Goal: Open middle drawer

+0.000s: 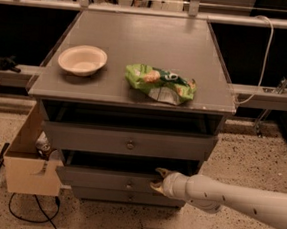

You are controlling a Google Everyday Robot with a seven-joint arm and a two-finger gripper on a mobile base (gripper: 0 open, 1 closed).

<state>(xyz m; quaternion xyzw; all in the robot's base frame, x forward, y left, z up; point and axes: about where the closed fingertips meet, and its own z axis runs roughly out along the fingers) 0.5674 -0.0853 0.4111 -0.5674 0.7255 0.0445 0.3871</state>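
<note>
The grey cabinet has three stacked drawers. The middle drawer (97,179), with a small round knob (129,184), stands pulled out a little, with a dark gap above its front. My gripper (157,180) is at the right part of that drawer front, just right of the knob. Its two fingertips (160,172) are spread apart, one near the front's top edge and one near its lower edge. My white arm (236,199) reaches in from the right.
The top drawer (81,137) is pulled out slightly, and the bottom drawer (111,197) sits below. On the cabinet top (140,36) lie a white bowl (82,60) and a green chip bag (160,83). A cardboard box (28,166) stands at the cabinet's left, with cables on the floor.
</note>
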